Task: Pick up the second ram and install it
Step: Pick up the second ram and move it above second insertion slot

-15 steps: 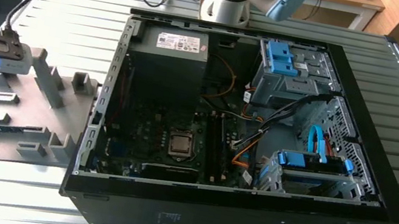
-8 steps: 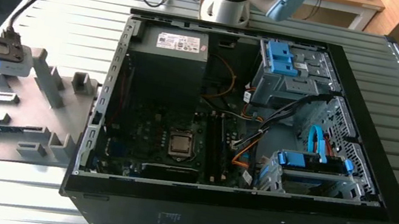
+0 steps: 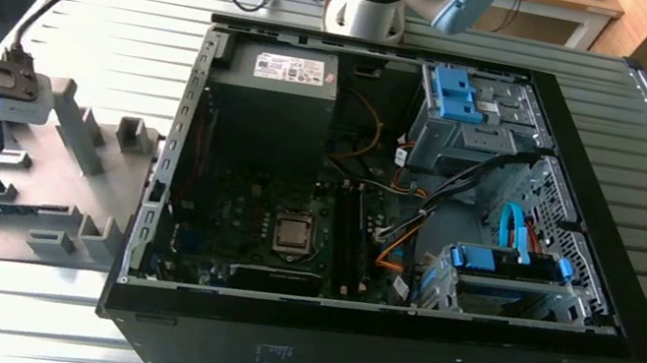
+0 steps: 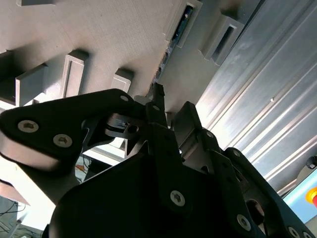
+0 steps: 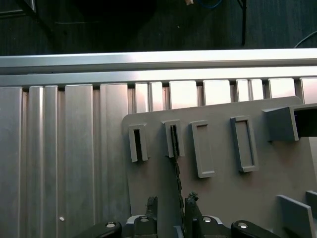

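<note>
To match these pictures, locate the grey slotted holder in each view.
Exterior view: the grey slotted holder lies on the exterior view's left, beside the computer case.
First wrist view: the holder lies beneath the pincer.
Second wrist view: its pale plate spreads beyond the pincer.
Shared landmark: the ribbed metal table under it, in all three views.
</note>
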`<control>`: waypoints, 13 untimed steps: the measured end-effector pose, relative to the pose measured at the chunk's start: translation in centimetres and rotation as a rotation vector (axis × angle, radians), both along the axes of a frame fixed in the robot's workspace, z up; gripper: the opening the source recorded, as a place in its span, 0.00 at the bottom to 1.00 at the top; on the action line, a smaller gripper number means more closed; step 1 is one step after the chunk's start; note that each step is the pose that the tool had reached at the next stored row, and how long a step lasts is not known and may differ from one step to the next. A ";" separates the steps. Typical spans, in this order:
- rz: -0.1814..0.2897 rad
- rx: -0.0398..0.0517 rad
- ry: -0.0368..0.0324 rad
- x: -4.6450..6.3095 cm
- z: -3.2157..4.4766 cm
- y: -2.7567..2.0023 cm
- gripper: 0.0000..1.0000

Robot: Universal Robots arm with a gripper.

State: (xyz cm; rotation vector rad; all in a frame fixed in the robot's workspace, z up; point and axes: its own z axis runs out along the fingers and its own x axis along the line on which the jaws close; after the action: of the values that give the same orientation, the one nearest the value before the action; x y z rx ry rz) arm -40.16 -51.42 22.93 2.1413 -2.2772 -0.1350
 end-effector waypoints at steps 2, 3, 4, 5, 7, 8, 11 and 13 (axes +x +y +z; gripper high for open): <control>0.000 0.0003 -0.0003 0.0 -0.09 0.00 0.35; 0.000 0.0001 -0.0002 0.0 -0.20 0.01 0.35; 0.003 -0.0002 0.0002 0.0 -0.28 0.12 0.35; 0.011 0.0000 0.0000 0.0 -0.41 0.18 0.35; 0.045 0.0002 -0.0001 0.0 -0.58 0.18 0.35; 0.063 0.0001 0.0001 0.0 -0.67 0.19 0.35; 0.077 0.0005 0.0000 0.0 -1.14 0.39 0.35; 0.077 0.0013 -0.0001 0.0 -1.49 0.54 0.35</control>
State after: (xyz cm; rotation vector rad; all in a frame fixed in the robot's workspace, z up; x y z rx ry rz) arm -40.16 -50.88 21.44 2.2261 -2.1909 -0.1355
